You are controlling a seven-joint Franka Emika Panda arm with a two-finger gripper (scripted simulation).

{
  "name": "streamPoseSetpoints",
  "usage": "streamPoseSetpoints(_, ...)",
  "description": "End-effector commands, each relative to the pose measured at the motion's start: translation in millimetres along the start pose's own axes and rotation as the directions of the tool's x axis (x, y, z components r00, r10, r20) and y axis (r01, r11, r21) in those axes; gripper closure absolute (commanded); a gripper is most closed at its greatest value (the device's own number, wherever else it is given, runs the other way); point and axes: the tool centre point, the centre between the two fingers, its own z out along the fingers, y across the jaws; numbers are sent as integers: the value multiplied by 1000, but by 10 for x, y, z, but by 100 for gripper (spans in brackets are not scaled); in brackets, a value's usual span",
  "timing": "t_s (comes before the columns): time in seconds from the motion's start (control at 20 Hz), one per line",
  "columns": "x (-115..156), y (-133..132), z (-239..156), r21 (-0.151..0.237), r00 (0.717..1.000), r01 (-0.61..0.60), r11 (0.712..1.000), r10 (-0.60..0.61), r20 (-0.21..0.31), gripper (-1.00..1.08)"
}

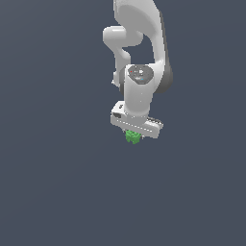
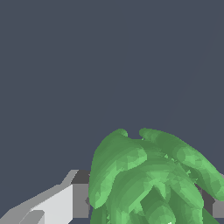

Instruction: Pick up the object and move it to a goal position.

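The object [image 1: 133, 137], green and lobed, sits clamped in the white pincer [image 1: 134, 136]; carry it steadily, grip firm

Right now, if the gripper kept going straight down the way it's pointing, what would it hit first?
The gripper points downward with the green object between its fingers. Below it only plain dark ground shows, no other thing, so the way looks free; how far down that ground lies is unclear.

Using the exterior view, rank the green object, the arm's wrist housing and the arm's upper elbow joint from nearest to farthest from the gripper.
1. green object: directly beneath the gripper, between its fingers.
2. wrist housing: just above the gripper.
3. upper elbow joint: highest, toward the exterior view's left.
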Motion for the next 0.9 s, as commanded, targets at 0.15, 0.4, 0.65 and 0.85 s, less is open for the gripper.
streamPoseSetpoints(0.15, -240, 27, -506, 0, 1000, 0, 1000, 0, 0, 108)
streamPoseSetpoints(0.4, -465, 49, -994, 0, 1000, 0, 1000, 0, -1, 108)
streamPoseSetpoints(0.65, -662, 66, -1438, -1, 1000, 0, 1000, 0, -1, 108)
streamPoseSetpoints(0.85, -783, 74, -1722, -1, 1000, 0, 1000, 0, -1, 108)
